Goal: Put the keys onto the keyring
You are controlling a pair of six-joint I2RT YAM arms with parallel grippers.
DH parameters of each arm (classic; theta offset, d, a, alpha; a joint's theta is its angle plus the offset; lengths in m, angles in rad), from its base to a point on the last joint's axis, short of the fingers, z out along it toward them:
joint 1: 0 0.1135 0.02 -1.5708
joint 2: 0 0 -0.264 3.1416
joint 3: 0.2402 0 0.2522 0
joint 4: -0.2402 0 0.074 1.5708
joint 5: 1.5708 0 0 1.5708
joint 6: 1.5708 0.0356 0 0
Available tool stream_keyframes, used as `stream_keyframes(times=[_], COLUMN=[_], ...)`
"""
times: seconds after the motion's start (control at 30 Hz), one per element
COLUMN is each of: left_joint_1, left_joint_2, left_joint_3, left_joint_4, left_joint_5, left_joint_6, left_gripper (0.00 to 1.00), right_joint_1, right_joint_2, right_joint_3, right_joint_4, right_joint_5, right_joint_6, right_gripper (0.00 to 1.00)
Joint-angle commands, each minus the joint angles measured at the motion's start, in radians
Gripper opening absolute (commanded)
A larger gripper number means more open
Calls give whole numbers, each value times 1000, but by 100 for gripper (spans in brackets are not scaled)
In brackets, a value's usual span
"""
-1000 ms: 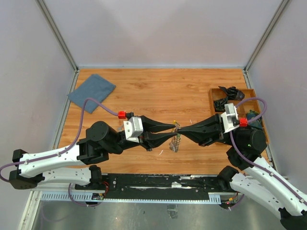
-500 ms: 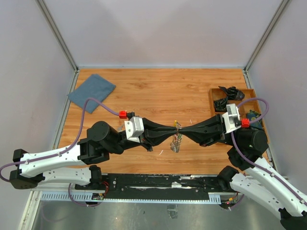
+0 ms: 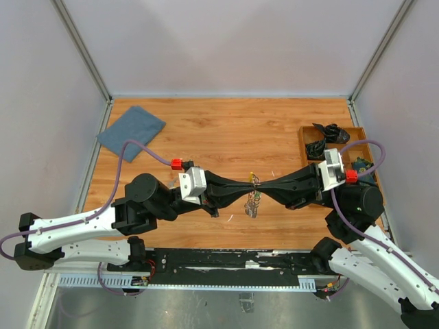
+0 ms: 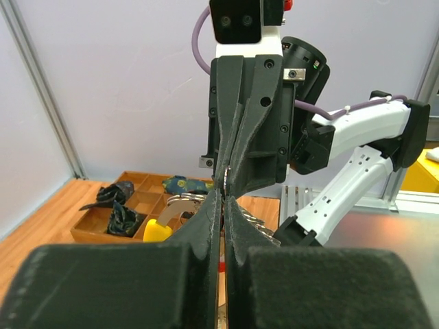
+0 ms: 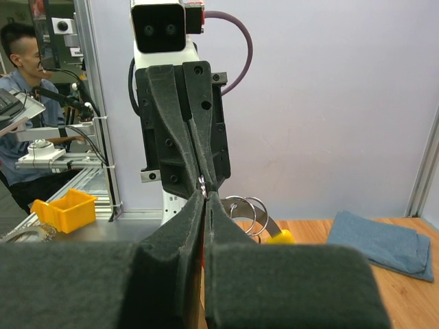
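Both my arms meet tip to tip above the middle of the table (image 3: pixel 226 130). My right gripper (image 3: pixel 261 183) has its jaws closed on the keyring (image 3: pixel 253 201), which hangs just below the meeting point with its fringe of small silver keys. Its yellow tag (image 4: pixel 157 232) shows beside my fingers. My left gripper (image 3: pixel 247 184) is also fully closed, with a sliver of metal at the tips. Whether that is ring wire or a key, I cannot tell.

The keyring (image 3: pixel 254 183) is being held pinched from both sides, with small silver keys (image 3: pixel 252 204) being dangled beneath it
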State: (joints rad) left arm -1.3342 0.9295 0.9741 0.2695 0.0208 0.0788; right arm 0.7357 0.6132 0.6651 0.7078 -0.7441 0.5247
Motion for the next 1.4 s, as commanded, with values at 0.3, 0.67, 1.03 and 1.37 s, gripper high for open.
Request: stream_keyframes(times=[0.3, 0.67, 1.03, 1.37], left_joint_1=[-8, -8, 73, 216], left_joint_2=[14, 89, 316, 293], left_joint_3=[75, 286, 499, 439], left_joint_4=[-137, -607, -1076, -1027], left_joint_5=[-45, -100, -215, 20], left_joint_6=[40, 65, -62, -41], left_gripper=[1, 1, 0, 1], right_joint_1=[16, 17, 16, 16], right_joint_2=[-85, 34, 41, -7], right_joint_3=[203, 589, 502, 358], right_joint_4=[-498, -1304, -1277, -1127], right_joint_5=[-35, 15, 76, 64], right_joint_6=[-305, -731, -763, -695], right_gripper=[27, 39, 41, 39])
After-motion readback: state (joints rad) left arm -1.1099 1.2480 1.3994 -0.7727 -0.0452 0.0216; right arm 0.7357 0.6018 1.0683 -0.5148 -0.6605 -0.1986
